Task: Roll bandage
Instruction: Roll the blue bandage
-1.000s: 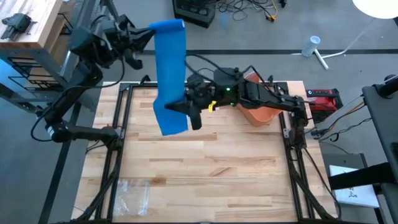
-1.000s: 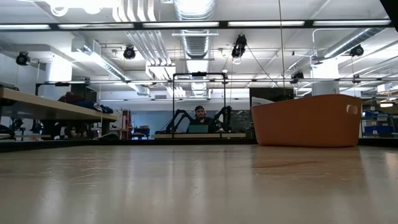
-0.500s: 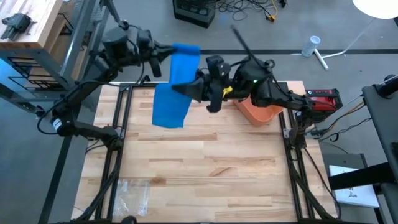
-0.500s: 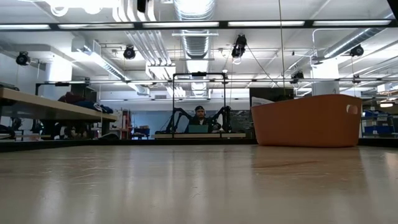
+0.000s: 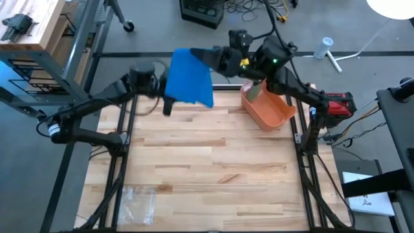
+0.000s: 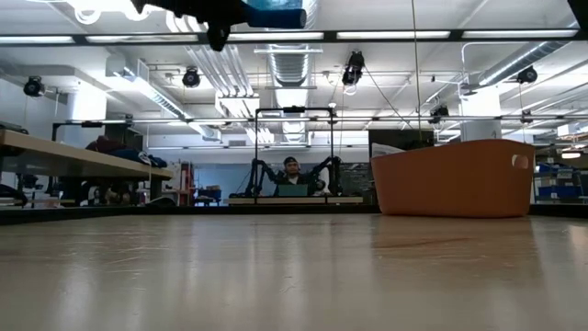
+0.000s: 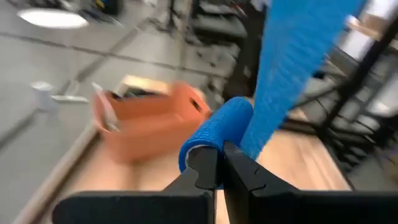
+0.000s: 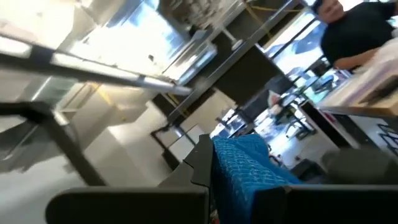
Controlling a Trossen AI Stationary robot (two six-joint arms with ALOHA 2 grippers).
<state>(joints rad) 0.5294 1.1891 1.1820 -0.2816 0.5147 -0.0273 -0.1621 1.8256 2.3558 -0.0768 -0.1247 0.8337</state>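
A blue bandage (image 5: 191,81) stretches in the air over the table's far edge, between my two grippers. My left gripper (image 5: 167,97) is shut on its rolled end (image 7: 214,130). This gripper and the roll also show at the top of the low view (image 6: 276,17). The flat strip (image 7: 298,56) climbs from the roll to my right gripper (image 5: 212,57). That gripper stands higher and farther back and is shut on the strip's other end (image 8: 245,165). My left gripper pinches the rolled end of the bandage at one end of the roll (image 7: 202,149) between its two fingers, coming nearly level from the table's left. The roll is lifted clear, and the strip runs up and away from it. My right gripper pinches the flat strip near its free end (image 8: 239,162) between its two fingers, which slant upward from the table's right. The bandage is clear of the table and spans down to the roll.
An orange bin (image 5: 268,110) stands at the table's far right, close under the right arm. A clear plastic bag (image 5: 139,200) lies at the near left. In the low view a person (image 6: 292,170) sits beyond the table.
My left gripper has come down and toward the table's near edge with the rolled end. My right gripper has risen and gone toward the far edge, rolling its wrist. The strip, which hung upright from the left gripper, now slants up from the left gripper to the right one.
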